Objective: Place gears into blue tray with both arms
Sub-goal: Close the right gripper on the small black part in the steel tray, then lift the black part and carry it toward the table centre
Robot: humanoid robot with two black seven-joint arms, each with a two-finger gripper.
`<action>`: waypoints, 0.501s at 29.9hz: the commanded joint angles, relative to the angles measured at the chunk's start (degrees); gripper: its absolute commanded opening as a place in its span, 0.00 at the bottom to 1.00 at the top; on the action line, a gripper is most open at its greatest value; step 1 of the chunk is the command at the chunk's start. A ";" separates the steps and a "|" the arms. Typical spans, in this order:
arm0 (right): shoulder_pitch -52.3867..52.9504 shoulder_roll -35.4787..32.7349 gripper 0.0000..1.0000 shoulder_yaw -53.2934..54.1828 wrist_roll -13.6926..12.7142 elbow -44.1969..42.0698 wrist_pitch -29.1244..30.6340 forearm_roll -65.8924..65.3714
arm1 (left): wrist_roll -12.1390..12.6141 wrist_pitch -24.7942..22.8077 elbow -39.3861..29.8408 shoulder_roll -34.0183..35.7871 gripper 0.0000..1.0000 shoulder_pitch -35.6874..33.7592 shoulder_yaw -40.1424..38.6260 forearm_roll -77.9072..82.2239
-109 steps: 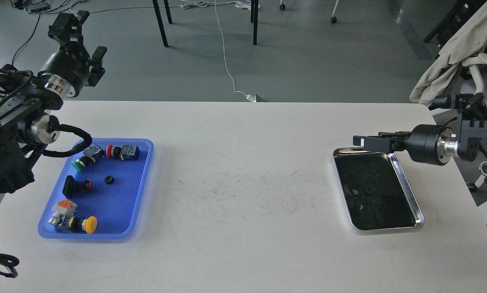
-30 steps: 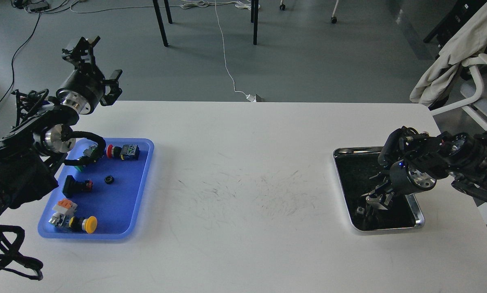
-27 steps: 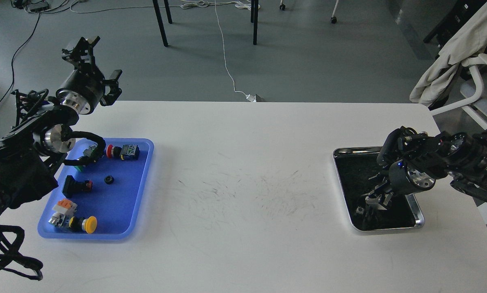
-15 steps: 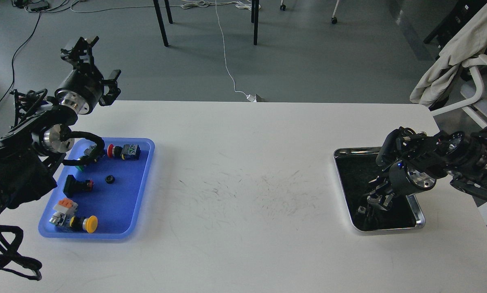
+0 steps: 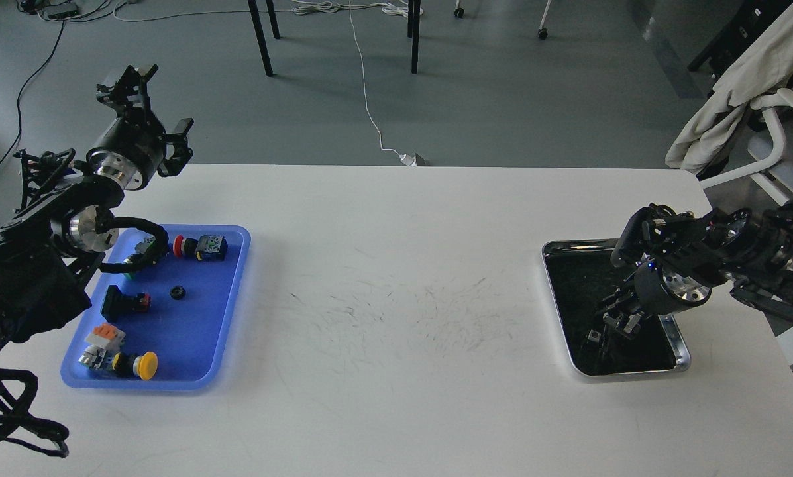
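The blue tray (image 5: 207,331) lies at the table's left side. One small black gear (image 5: 178,291) rests near its middle, among several colour-capped push-button switches. My left gripper (image 5: 152,106) is raised beyond the tray's far left corner, off the table edge, with fingers spread and nothing in them. My right gripper (image 5: 618,321) points down into the silver tray (image 5: 682,361) at the right. Its dark fingers blend with the tray's black reflective floor, so I cannot tell whether they hold a gear.
Switches with red (image 5: 179,247), yellow (image 5: 147,366) and green caps sit in the blue tray. A cable loop from my left arm hangs over the tray's far left corner. A chair with a beige cloth (image 5: 734,86) stands off the right far corner.
Since 3.6 s ago my right arm swung down into the silver tray. In the last second its gripper lifted slightly. My left gripper sank a little.
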 commanded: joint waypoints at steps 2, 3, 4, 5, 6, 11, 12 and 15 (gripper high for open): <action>-0.04 0.83 0.09 0.05 0.05 -0.23 -0.06 0.09 | 0.00 -0.01 0.00 0.08 0.99 -0.09 0.00 0.00; -0.04 0.83 0.08 0.05 0.05 -0.41 0.02 0.18 | 0.00 -0.01 0.00 0.08 0.99 0.00 0.00 0.00; 0.05 0.83 0.07 0.14 0.05 -0.41 -0.06 0.18 | 0.00 -0.01 0.00 0.08 0.99 -0.09 0.00 0.00; 0.14 1.00 0.07 0.14 0.05 -0.41 0.02 0.18 | 0.00 -0.01 0.00 0.08 0.99 0.00 0.00 0.00; 0.31 1.00 0.07 0.14 0.05 -0.41 -0.06 0.27 | 0.00 -0.01 0.00 0.08 0.99 0.00 0.00 0.00; 2.42 1.00 0.02 0.49 0.05 -0.59 -0.06 0.88 | 0.00 -0.01 0.00 0.08 0.99 0.00 0.08 0.00; 2.95 1.00 0.02 0.49 0.05 -0.59 -0.06 0.97 | 0.00 -0.01 0.00 0.08 0.99 -0.09 0.09 0.00; 4.09 1.09 0.01 1.19 0.05 -0.67 -0.41 1.15 | 0.00 -0.01 0.00 -0.01 0.99 0.00 0.17 0.00</action>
